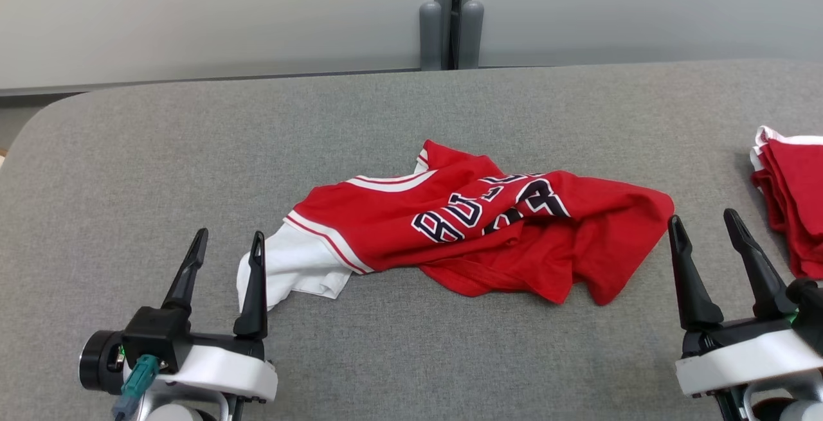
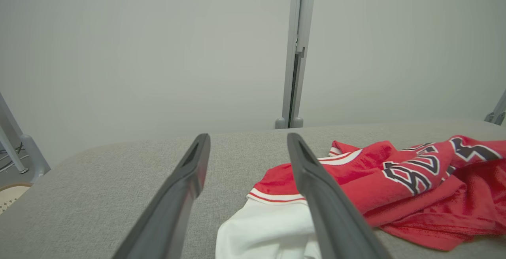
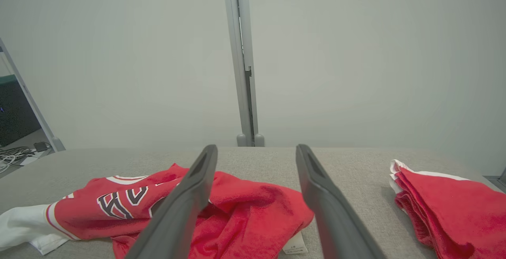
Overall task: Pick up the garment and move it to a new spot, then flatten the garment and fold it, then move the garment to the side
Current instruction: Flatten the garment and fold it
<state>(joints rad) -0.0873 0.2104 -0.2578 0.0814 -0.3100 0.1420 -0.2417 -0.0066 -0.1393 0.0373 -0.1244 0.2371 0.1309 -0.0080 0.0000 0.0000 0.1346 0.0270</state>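
Note:
A crumpled red garment [image 1: 476, 228] with dark lettering and a white sleeve [image 1: 289, 267] lies in a heap in the middle of the grey table [image 1: 411, 119]. My left gripper [image 1: 226, 244] stands open at the lower left, its right finger just beside the white sleeve. My right gripper [image 1: 704, 222] stands open at the lower right, just off the garment's right edge. In the left wrist view the garment [image 2: 395, 180] spreads to the right of the open left gripper [image 2: 247, 142]. The right wrist view has the garment [image 3: 245, 207] low and left behind the open right gripper [image 3: 257, 152].
A folded stack of red garments [image 1: 791, 202] sits at the table's right edge, also in the right wrist view as a folded stack [image 3: 446, 203]. A grey post [image 1: 450, 16] stands behind the table against a pale wall. Bare tabletop lies at the left and front.

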